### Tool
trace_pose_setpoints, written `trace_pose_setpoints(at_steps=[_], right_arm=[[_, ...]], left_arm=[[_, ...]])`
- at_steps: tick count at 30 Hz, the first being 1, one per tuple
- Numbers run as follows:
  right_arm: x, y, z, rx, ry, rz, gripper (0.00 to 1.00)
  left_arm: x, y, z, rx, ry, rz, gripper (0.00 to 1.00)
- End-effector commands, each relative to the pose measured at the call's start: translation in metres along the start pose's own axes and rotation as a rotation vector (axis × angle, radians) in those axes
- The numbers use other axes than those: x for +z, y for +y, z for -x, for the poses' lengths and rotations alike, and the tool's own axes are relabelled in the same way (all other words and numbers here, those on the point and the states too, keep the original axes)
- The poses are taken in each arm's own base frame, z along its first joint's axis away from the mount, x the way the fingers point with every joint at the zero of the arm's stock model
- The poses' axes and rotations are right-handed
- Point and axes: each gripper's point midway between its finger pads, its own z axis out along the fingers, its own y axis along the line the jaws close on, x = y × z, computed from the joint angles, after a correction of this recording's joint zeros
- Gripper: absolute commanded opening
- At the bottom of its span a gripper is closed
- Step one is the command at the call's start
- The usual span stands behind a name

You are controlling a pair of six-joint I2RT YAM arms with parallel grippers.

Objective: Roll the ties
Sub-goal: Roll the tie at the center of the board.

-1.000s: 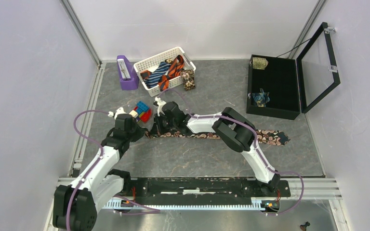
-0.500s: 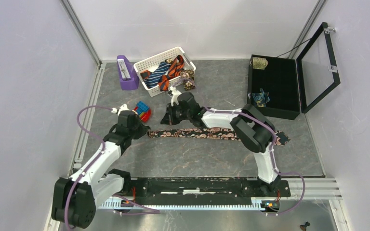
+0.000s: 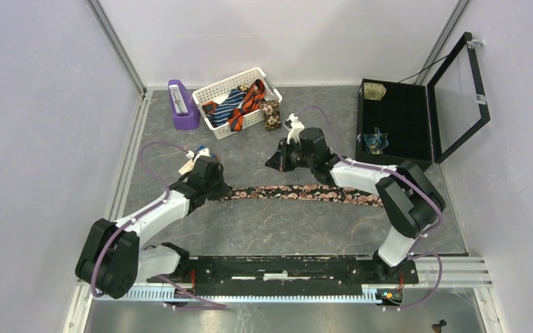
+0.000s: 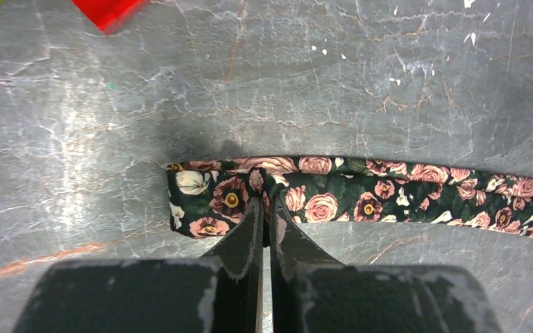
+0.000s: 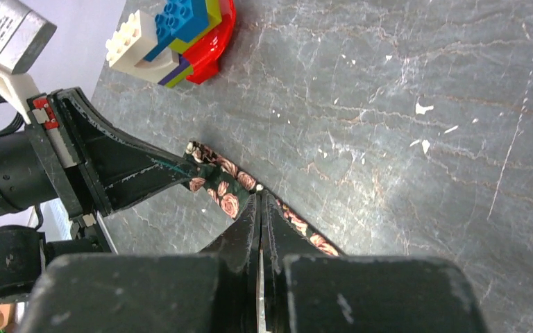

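A dark tie with pink-cream floral print (image 3: 298, 192) lies flat across the table's middle, running left to right. My left gripper (image 3: 214, 186) is at its narrow left end. In the left wrist view the gripper (image 4: 266, 208) is shut, pinching a fold of the tie (image 4: 388, 198) just in from the end. My right gripper (image 3: 272, 164) is shut and empty, behind the tie's middle and apart from it. In the right wrist view the gripper (image 5: 259, 201) points at the tie (image 5: 225, 187) and the left fingers (image 5: 146, 170).
A white basket (image 3: 222, 80) at the back holds a navy-white striped tie (image 3: 227, 105) and an orange-black one (image 3: 250, 97); a tan floral tie (image 3: 271, 114) lies beside it. An open black case (image 3: 406, 118) holds teal (image 3: 375, 142) and olive-gold (image 3: 373, 90) ties. A purple holder (image 3: 182, 107) and toy blocks (image 5: 173, 35) stand left.
My right gripper has left the tie's left end and moved right and toward the back. My left gripper has moved right onto the tie's narrow end.
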Motion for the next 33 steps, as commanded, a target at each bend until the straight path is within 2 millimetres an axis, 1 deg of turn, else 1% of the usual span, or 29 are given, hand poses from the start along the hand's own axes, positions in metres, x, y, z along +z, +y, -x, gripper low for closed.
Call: trace_pose_setpoints(at_steps=[1,3,5,8,9,11,12,15,19,21,23,26,31,33], right_arm=[[-0.012,0.012,0.006,-0.045,-0.031,0.04,0.0],[-0.013,0.012,0.004,-0.045,-0.027,0.043,0.0],[-0.014,0.013,0.003,-0.047,-0.024,0.05,0.0],[-0.015,0.014,0.001,-0.048,-0.019,0.053,0.0],[-0.016,0.014,0.002,-0.051,-0.021,0.054,0.0],[-0.017,0.015,0.004,-0.055,-0.025,0.054,0.0],[-0.017,0.015,0.004,-0.054,-0.025,0.054,0.0],[-0.019,0.018,0.006,-0.055,-0.03,0.059,0.0],[-0.02,0.021,0.009,-0.054,-0.036,0.064,0.0],[-0.02,0.023,0.009,-0.049,-0.034,0.071,0.0],[-0.019,0.026,0.009,-0.048,-0.032,0.075,0.0],[-0.014,0.036,0.006,-0.054,-0.019,0.093,0.0],[0.0,0.066,0.002,-0.085,0.006,0.128,0.0],[0.009,0.08,-0.004,-0.097,0.029,0.143,0.0]], left_arm=[[0.002,-0.019,0.012,0.066,-0.039,-0.035,0.07],[0.002,-0.019,0.01,0.079,-0.036,-0.026,0.12],[0.003,-0.018,0.008,0.093,-0.036,-0.017,0.24],[0.004,-0.019,0.007,0.102,-0.031,-0.016,0.36],[0.004,-0.02,0.008,0.104,-0.033,-0.019,0.4],[0.003,-0.022,0.01,0.107,-0.038,-0.02,0.5],[0.002,-0.023,0.012,0.106,-0.042,-0.021,0.53],[-0.004,-0.031,0.018,0.105,-0.054,-0.042,0.56],[-0.017,-0.048,0.029,0.099,-0.074,-0.099,0.57],[-0.024,-0.053,0.036,0.096,-0.088,-0.114,0.58],[-0.031,-0.054,0.042,0.095,-0.103,-0.11,0.58],[-0.04,-0.04,0.05,0.091,-0.142,-0.039,0.59],[-0.053,0.003,0.061,0.038,-0.222,0.149,0.58],[-0.06,0.017,0.064,0.0,-0.259,0.188,0.56]])
